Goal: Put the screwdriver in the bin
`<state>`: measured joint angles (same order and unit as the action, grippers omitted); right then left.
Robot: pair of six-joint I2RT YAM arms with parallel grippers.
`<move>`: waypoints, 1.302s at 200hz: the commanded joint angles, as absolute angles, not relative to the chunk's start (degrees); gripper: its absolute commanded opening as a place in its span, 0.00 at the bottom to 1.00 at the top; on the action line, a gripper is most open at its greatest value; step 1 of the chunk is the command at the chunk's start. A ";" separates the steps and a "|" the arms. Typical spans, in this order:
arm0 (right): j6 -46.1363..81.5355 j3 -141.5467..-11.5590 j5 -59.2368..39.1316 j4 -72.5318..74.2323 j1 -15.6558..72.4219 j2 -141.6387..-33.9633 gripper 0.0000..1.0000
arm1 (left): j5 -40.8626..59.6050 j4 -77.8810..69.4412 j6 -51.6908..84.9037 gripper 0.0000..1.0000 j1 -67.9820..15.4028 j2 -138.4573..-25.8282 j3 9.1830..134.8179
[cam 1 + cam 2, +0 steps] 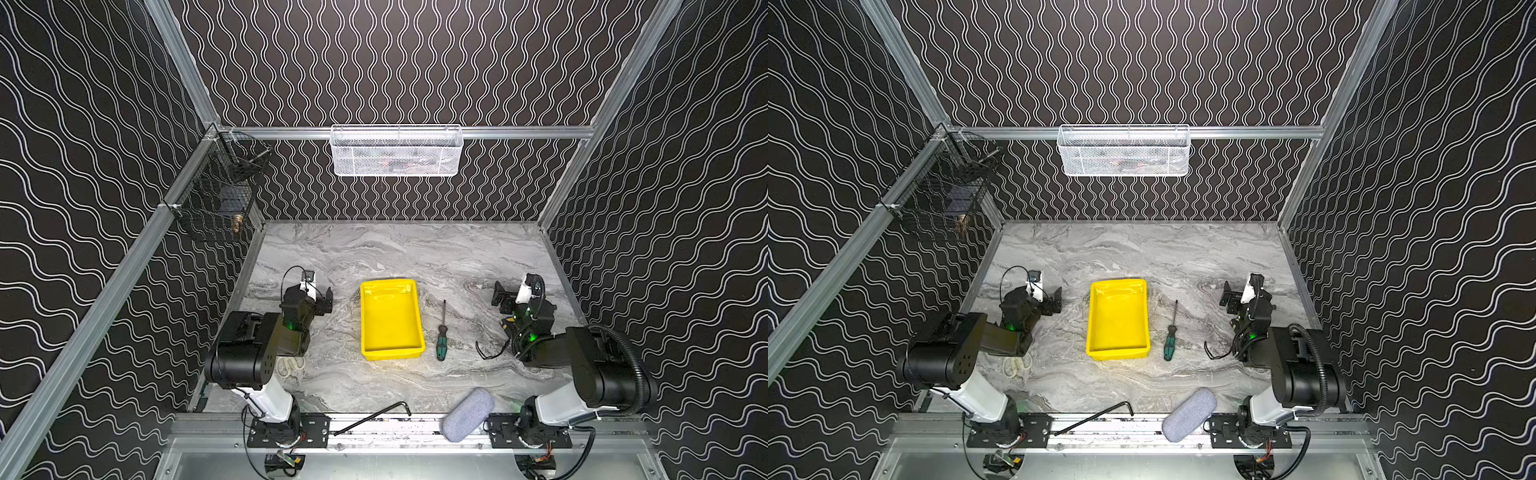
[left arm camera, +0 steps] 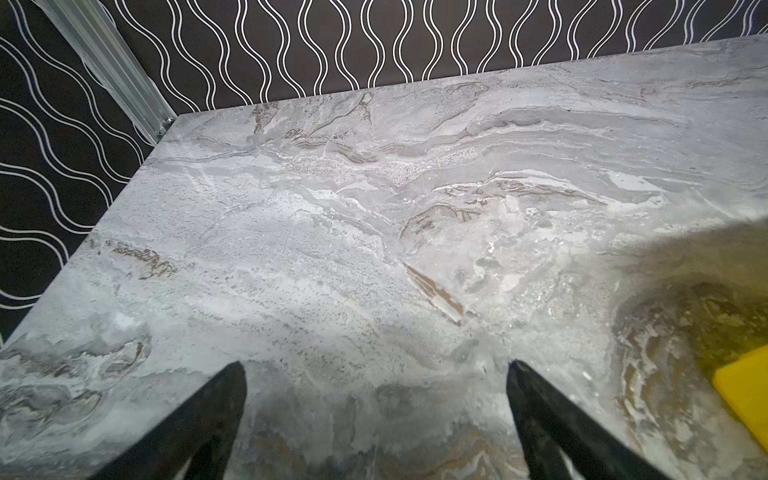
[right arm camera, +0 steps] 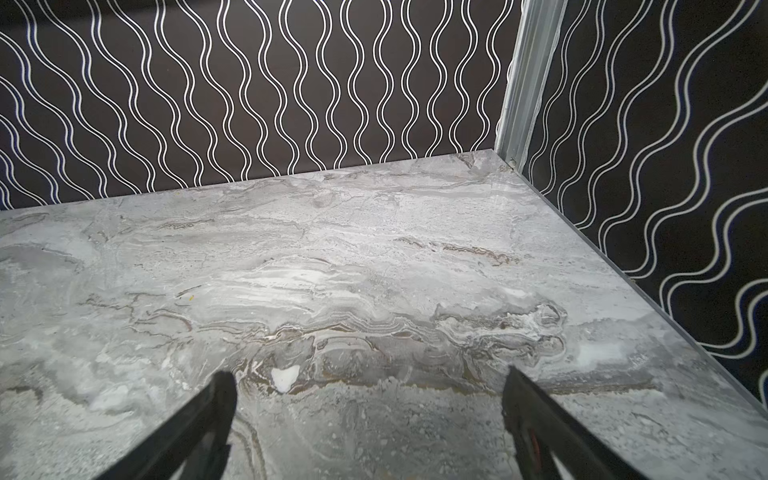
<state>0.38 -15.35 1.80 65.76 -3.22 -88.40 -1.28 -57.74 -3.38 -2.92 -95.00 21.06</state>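
1. Currently the screwdriver [image 1: 441, 337] [image 1: 1170, 336] lies flat on the marble counter [image 1: 415, 257] [image 1: 1142, 253], just beside the right long wall of the bin [image 1: 390, 318] [image 1: 1118, 319], not touching it; handle toward the near edge, shaft pointing toward the back wall.
2. Bin: yellow tray, nothing in it, mid-counter between the two arms.
3. Left hand [image 1: 326, 301] [image 2: 374, 415]: parked left of the bin, fingers [image 2: 199, 424] spread apart, nothing between them, only bare counter below.
4. Right hand [image 1: 500, 297] [image 3: 370, 419]: parked well right of the screwdriver, fingers [image 3: 540, 428] spread wide, holding nothing.
5. Near edge: black hex key [image 1: 374, 415] and grey pouch [image 1: 467, 413] on the front rail.
6. White mesh basket [image 1: 397, 151] hangs on the back wall; black wire basket [image 1: 216, 195] on the left rail.
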 commanded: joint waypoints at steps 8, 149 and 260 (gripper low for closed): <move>-0.26 -15.47 1.52 67.14 -3.25 -88.29 1.00 | -1.76 -59.06 -4.31 0.99 -2.99 -94.92 21.05; -0.22 -15.31 1.53 67.26 -3.25 -88.32 1.00 | -3.34 -57.86 -3.79 0.99 -2.99 -95.10 21.70; 0.02 -15.47 1.36 67.06 -3.31 -88.42 0.99 | -4.18 -58.55 -3.42 0.99 -2.99 -94.89 21.35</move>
